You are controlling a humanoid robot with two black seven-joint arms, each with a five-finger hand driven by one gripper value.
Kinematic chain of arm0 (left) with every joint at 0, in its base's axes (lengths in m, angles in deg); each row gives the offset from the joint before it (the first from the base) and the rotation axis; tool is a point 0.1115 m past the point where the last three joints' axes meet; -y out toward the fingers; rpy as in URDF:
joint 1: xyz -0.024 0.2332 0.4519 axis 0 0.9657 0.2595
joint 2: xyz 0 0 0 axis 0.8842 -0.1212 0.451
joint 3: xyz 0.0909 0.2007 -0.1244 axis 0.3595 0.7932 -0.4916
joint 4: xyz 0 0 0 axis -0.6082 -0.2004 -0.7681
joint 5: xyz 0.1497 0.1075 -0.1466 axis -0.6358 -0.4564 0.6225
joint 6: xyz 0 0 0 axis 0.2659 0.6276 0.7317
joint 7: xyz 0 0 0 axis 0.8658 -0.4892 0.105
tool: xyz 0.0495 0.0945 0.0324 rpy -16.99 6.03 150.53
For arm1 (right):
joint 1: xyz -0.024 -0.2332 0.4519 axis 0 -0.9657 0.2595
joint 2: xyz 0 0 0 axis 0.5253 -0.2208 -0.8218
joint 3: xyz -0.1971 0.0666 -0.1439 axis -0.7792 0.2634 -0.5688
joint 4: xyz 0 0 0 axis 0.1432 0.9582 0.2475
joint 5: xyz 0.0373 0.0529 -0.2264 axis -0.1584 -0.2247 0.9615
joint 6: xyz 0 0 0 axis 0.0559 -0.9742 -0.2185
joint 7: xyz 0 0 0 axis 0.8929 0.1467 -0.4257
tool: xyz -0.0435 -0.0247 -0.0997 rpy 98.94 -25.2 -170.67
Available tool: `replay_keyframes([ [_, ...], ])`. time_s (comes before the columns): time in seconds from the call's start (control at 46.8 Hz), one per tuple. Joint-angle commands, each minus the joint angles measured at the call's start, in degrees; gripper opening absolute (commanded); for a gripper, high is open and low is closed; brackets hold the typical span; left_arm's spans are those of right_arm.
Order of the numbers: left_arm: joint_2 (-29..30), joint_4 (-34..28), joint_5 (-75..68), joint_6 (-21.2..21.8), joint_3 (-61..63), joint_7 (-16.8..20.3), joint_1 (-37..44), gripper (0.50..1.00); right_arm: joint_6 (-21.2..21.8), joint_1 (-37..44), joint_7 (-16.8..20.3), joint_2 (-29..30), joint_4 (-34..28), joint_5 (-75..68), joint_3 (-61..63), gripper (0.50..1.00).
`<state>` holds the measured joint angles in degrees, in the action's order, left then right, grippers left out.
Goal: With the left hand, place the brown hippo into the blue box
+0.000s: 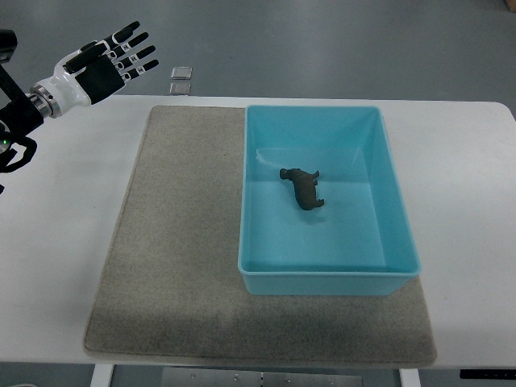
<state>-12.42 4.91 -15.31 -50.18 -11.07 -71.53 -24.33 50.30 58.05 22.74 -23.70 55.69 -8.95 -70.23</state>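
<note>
One robot hand shows, the left, raised at the far left corner beyond the worktop edge, its fingers spread apart and holding nothing; the right arm is out of view. The brown hippo already lies inside the blue box, on its floor a little toward the far side of the middle, clear of all four walls and well apart from the hand. The box sits on a grey mat that covers the middle of the worktop. Judged from this, the placing looks done, and little remains that could go wrong: the likeliest trouble would be the arm sweeping low across the box rim, which could nudge the box along the mat or tip the toy over; a needless second reach into the box could also drag the hippo out. The hippo's long axis runs on a diagonal, from far-left to near-right in the picture. The narrower end at the far left seems to be the head, so it appears to point toward the box's far-left corner, though the figure is too small to be sure.
</note>
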Motion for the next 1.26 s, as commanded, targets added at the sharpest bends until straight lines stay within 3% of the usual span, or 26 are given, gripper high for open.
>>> replay_keyframes([
  [0.0,-0.09,0.0,-0.01,0.0,-1.92,0.04,0.4,1.0,0.0,0.09,0.0,0.0,0.0,0.0,0.0,0.936],
  [1.239,0.0,-0.09,-0.19,0.0,-2.27,0.48,0.84,1.0,0.09,0.0,0.09,0.0,-0.88,0.44,0.0,0.936],
])
